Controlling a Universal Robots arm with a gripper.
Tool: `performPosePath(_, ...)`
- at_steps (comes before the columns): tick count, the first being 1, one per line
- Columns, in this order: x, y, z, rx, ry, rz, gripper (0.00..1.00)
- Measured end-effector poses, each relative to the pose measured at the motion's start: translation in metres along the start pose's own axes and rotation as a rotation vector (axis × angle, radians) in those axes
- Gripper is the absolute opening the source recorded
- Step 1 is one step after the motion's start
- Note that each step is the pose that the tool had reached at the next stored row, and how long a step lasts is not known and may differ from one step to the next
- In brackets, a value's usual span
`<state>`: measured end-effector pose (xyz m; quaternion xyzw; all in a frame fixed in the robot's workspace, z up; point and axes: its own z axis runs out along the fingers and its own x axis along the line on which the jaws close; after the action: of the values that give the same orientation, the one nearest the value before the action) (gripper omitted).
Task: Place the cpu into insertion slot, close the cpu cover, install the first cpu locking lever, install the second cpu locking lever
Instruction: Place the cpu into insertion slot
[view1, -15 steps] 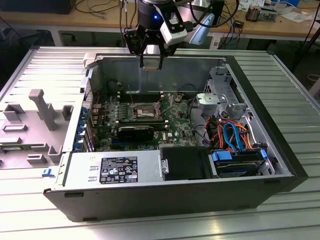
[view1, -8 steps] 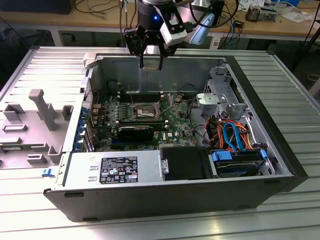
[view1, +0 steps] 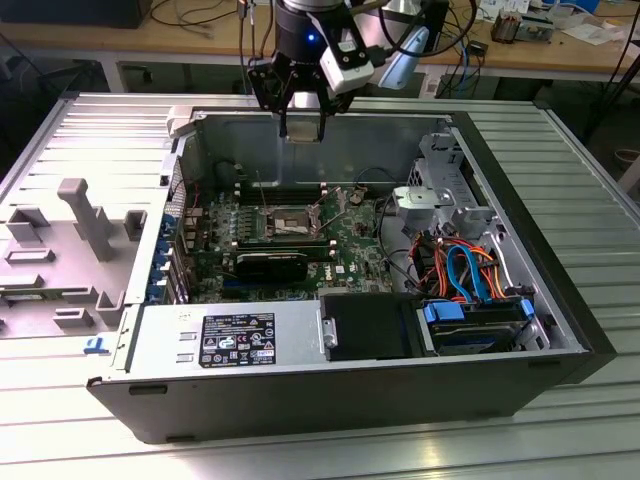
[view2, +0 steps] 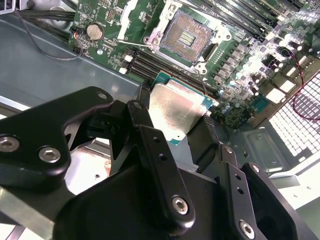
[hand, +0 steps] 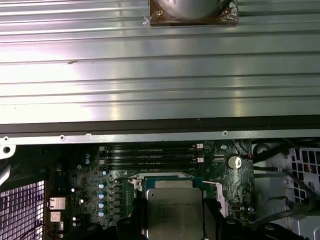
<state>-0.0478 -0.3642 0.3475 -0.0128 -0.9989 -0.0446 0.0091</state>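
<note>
Grip looks sound — gripper (view2: 177, 116) pinches the cpu (view2: 172, 102) by two edges; I'd line it square with the insertion slot (view2: 187, 35).

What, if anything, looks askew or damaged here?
Nothing stands out. The gripper holds the cpu level by two opposite edges above the case. The slot lies open and empty, with no damage that shows.
</note>
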Motion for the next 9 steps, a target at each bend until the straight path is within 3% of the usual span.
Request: performPosePath(9,0.0001,-0.0002,0.0017,0.0007,-0.0001,0.000,0.55)
